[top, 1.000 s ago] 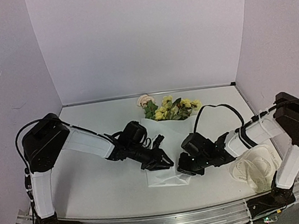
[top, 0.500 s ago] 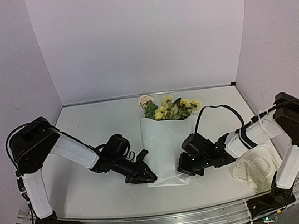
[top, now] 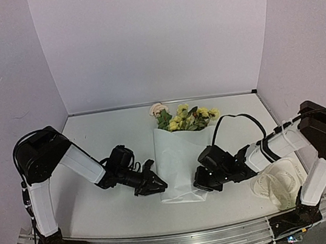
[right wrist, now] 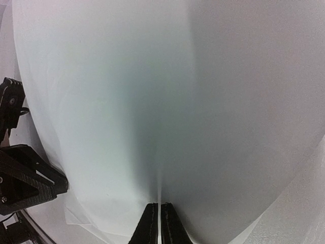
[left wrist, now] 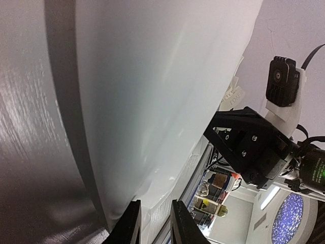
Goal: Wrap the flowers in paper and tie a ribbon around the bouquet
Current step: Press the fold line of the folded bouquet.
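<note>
While your right gripper (top: 197, 185) clenches the thin white paper sheet (top: 176, 150), yellow-and-pink flowers (top: 187, 118) poke out beyond.
Your left gripper (top: 159, 185) sits at the sheet's left edge; whether it grasps, you cannot tell.

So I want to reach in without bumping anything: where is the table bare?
Bare: the far-left table, between the left wall and the flowers, behind the left arm; also the near strip in front of that arm. Crowded: the middle, with the paper between that arm and the right arm, and the near-right corner, where the ribbon lies.
</note>
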Robot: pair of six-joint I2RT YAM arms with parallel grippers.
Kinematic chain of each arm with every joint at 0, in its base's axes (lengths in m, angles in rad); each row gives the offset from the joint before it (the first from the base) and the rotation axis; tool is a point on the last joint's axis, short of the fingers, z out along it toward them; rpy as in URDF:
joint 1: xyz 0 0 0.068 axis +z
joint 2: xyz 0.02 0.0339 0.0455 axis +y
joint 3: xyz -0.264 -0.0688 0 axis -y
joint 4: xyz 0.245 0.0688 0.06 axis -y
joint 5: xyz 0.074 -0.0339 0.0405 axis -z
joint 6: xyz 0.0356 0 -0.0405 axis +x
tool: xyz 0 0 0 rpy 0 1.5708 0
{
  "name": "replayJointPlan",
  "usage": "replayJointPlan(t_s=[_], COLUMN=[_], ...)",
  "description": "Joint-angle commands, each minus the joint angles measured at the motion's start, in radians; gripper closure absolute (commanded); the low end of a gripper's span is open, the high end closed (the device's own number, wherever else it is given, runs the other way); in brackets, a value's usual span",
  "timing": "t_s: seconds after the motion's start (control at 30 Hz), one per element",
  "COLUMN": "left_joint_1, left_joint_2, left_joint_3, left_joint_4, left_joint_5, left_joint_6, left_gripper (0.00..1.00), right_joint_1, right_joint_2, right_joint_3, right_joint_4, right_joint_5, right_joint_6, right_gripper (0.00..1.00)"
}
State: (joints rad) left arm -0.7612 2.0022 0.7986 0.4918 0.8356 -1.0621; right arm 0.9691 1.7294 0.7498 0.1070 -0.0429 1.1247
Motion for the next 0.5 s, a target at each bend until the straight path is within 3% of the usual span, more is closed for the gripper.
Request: replayJointPlan(t_s=[0.0, 0.47], left_joint_1=[0.013, 0.085], left_joint_2=[0.001, 0.108], left_joint_3=[0.044, 0.13], left_joint_4=[0.09, 0.067], left_joint_5=[-0.025, -0.09], left_joint_6=[-0.053, -0.131], left_gripper=[0.77, 0.77], right_joint_1=[-0.004, -0.004], right_joint_2=[0.016, 0.01], right_joint_3=[-0.02, -0.029], right_joint_4=[-0.138, -0.145], right_joint_5=[0.027, 0.028], right_joint_6=[-0.027, -0.033], right_gripper=[0.94, 0.95])
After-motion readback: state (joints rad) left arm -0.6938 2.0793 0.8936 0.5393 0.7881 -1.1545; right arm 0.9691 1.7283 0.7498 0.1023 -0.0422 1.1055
